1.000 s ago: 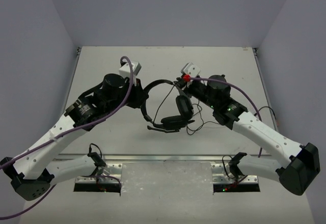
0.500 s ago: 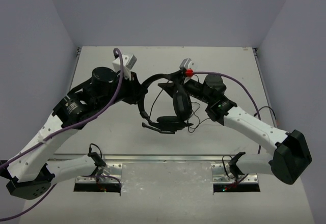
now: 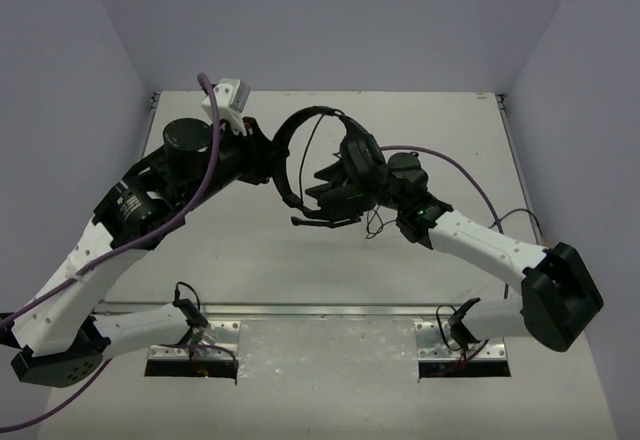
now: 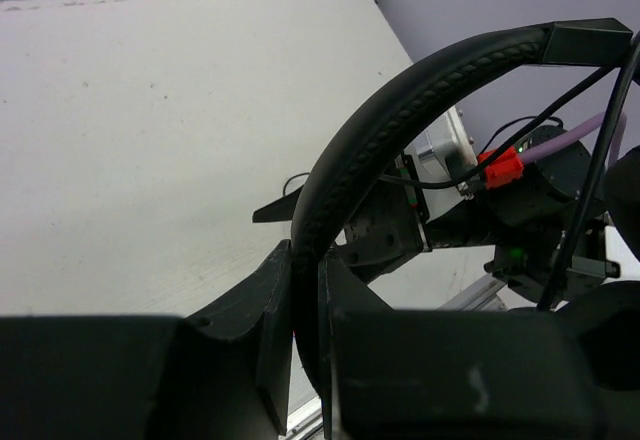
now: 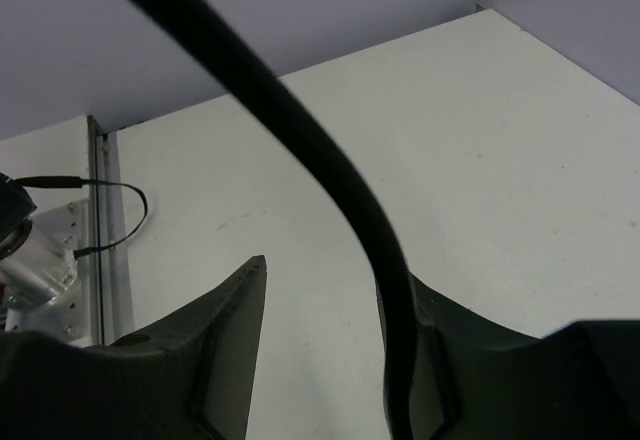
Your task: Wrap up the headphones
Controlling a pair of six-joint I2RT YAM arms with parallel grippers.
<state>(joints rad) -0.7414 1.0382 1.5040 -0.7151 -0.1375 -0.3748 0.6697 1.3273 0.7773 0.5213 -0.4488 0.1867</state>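
Black headphones [image 3: 355,150] in left gripper [image 4: 305,265], well apart from walls [image 3: 320,20]

1. Top external: high behind the arms, looking down on the whole tabletop [image 3: 250,260].
2. Left wrist: close behind left claw [image 4: 305,285], facing tabletop beyond it.
3. Right wrist: same behind right claw [image 5: 330,340].

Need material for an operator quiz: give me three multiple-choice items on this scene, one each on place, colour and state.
1. Where does the left gripper grip the headphones? A ear cup; B headband; C cord.
2. The thick robot cable is: A purple; B green; C yellow.
3. The right gripper is: A shut on an ear cup; B out of view; C open, cord running through it.
B: the left wrist view shows it clamped there. A: purple from above. C: the right wrist view shows a wide gap.
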